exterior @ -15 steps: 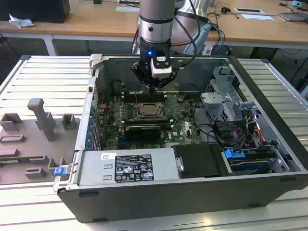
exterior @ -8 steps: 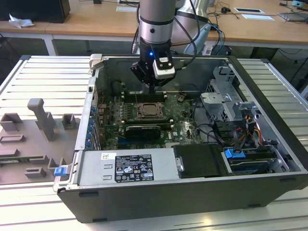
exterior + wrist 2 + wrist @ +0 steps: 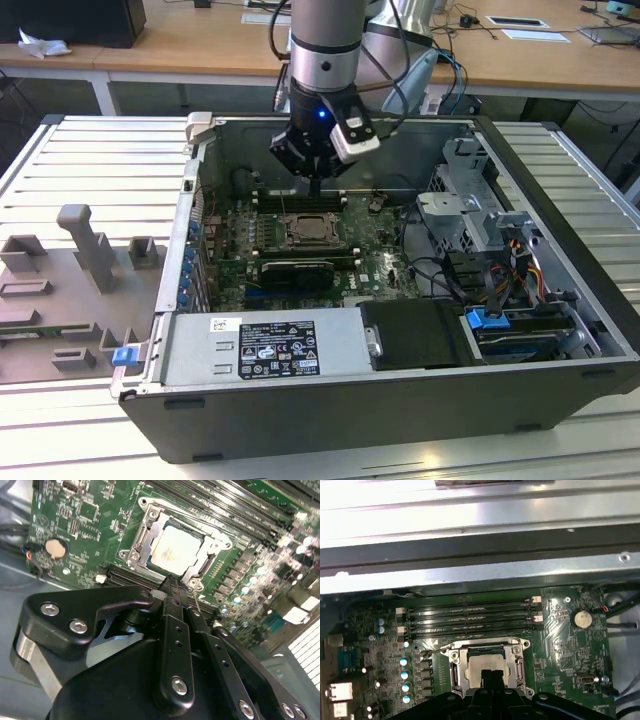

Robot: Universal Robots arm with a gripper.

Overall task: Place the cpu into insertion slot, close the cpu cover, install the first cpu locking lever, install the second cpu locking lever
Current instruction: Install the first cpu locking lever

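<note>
Cpu (image 3: 175, 550) sits in insertion slot (image 3: 292, 232), centre of exterior view. Cpu cover (image 3: 150, 530) looks folded down round its face. Gripper (image 3: 315, 188) hangs just above, toward upper frame. Fingers pressed together, holding nothing. Tips near slot edge, contact unclear. Judgement: chip light, stiff, fragile; take by opp. edges only, never the face.
</note>
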